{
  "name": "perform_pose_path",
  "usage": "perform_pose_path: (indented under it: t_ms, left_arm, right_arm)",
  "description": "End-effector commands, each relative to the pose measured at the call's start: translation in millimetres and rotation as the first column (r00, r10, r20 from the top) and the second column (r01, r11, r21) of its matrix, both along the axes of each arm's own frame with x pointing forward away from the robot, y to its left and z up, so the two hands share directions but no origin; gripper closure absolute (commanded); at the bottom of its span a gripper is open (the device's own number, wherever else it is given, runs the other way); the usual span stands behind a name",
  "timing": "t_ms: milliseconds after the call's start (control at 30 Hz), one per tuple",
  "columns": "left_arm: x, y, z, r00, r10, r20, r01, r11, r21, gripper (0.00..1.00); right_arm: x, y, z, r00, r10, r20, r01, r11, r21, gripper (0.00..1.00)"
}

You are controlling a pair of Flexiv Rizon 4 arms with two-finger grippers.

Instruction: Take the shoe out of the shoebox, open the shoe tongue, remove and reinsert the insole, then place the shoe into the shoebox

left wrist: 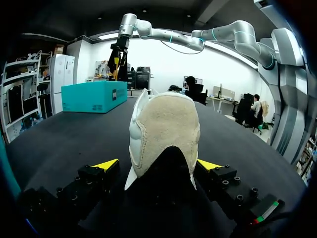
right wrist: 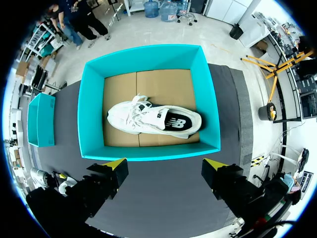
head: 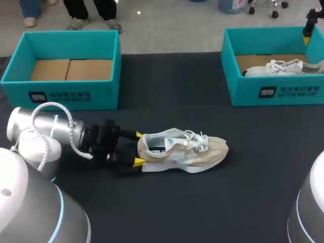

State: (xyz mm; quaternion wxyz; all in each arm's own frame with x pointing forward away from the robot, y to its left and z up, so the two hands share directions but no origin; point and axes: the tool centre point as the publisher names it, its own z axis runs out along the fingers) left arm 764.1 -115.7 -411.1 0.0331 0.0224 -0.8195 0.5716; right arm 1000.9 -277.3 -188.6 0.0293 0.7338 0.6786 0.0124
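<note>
A beige sneaker with white laces [head: 182,151] lies on its sole on the dark table, toe pointing right. My left gripper [head: 138,148] is open at its heel, one yellow tip on each side. In the left wrist view the heel [left wrist: 166,131] stands between the fingers of that gripper [left wrist: 158,164] with a gap on both sides. A white sneaker [right wrist: 153,118] lies inside the right teal shoebox [right wrist: 148,151]. My right gripper [right wrist: 165,162] hangs open high above that box's near wall, holding nothing. The head view shows only its dark end [head: 310,23] at the far right.
An empty teal shoebox [head: 66,91] with a cardboard floor stands at the back left. The right shoebox [head: 276,91] with the white sneaker [head: 281,67] stands at the back right. Dark table surface [head: 202,202] lies open in front of the beige sneaker.
</note>
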Motion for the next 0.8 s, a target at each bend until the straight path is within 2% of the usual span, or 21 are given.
perform_pose_path:
  t_ms: [33, 800]
  left_arm:
    - [1.7, -5.7, -4.9, 1.000, -0.001, 0.002, 0.001, 1.000, 0.000, 0.00]
    - [4.4, -16.6, -15.1, 1.000, -0.001, 0.008, 0.001, 1.000, 0.014, 0.00]
  right_arm:
    - [-0.4, -0.2, -0.2, 1.000, 0.000, 0.001, 0.000, 1.000, 0.000, 0.00]
    - [-0.4, -0.2, -0.2, 1.000, 0.000, 0.001, 0.000, 1.000, 0.000, 0.00]
